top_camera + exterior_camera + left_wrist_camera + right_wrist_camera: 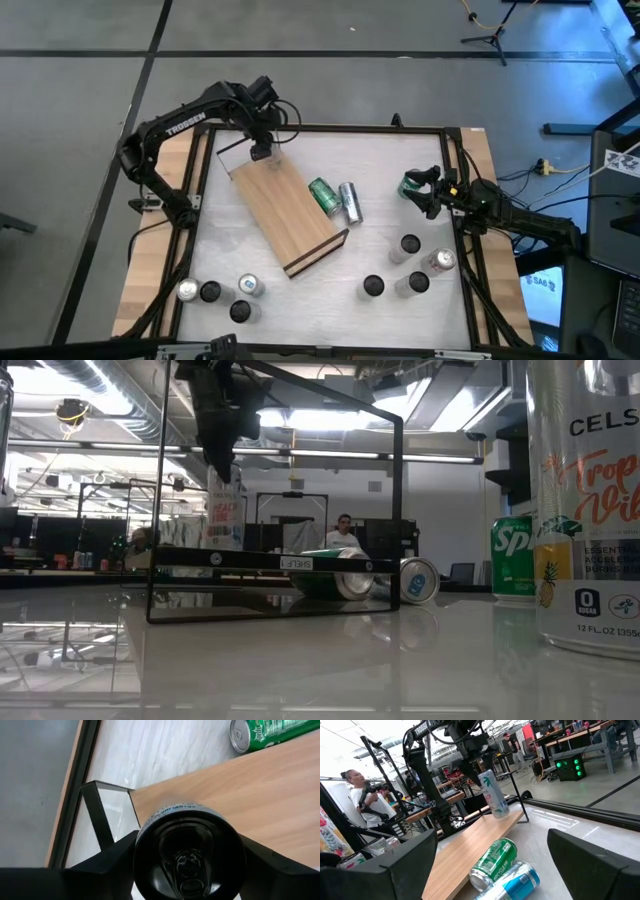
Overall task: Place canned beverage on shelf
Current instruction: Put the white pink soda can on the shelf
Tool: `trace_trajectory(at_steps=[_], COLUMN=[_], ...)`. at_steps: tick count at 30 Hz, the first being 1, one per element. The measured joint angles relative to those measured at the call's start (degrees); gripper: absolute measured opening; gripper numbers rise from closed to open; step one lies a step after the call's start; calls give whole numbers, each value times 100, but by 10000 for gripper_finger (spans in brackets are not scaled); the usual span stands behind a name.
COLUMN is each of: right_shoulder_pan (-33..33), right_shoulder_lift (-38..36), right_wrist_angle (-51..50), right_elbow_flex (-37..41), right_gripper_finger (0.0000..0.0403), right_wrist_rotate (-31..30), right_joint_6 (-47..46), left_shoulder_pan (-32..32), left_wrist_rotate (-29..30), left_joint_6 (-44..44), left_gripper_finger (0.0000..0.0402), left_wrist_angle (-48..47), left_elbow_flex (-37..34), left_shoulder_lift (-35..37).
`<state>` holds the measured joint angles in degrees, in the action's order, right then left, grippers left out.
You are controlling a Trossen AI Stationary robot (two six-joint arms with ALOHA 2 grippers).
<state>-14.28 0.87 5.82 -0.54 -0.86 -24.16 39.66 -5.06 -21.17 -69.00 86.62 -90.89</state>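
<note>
1. Writing: "TROSSEN" on the left arm; "CELS…" on a near can (585,500).
2. Left gripper (262,150): clamped on a tall can (493,794) standing at the shelf's (285,208) far end.
3. Right gripper (425,190): fingers spread, holding nothing, beside a green can (410,186).
4. White table (400,150); a person (343,532) in the room behind.

Light-wood shelf (287,213) with dark edges, green can (324,196), blue-and-silver can (350,202), white tabletop (400,160).

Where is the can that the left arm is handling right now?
The left gripper holds the tall can upright at the far left end of the shelf, at the board's surface; the high view places it up-left of the two fallen cans.
</note>
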Motion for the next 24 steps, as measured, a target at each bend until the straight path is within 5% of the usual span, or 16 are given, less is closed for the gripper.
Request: trace_trajectory(at_steps=[24], right_shoulder_pan=[2], right_shoulder_lift=[0], right_wrist_angle=[-2], right_elbow_flex=[0], right_gripper_finger=[372], right_wrist_rotate=[0], right_joint_6=[2], left_shoulder_pan=[-46], left_wrist_rotate=[157], left_joint_6=[0], left_gripper_finger=[273], left_wrist_angle=[93], left_elbow_flex=[-182], left_shoulder_lift=[-2])
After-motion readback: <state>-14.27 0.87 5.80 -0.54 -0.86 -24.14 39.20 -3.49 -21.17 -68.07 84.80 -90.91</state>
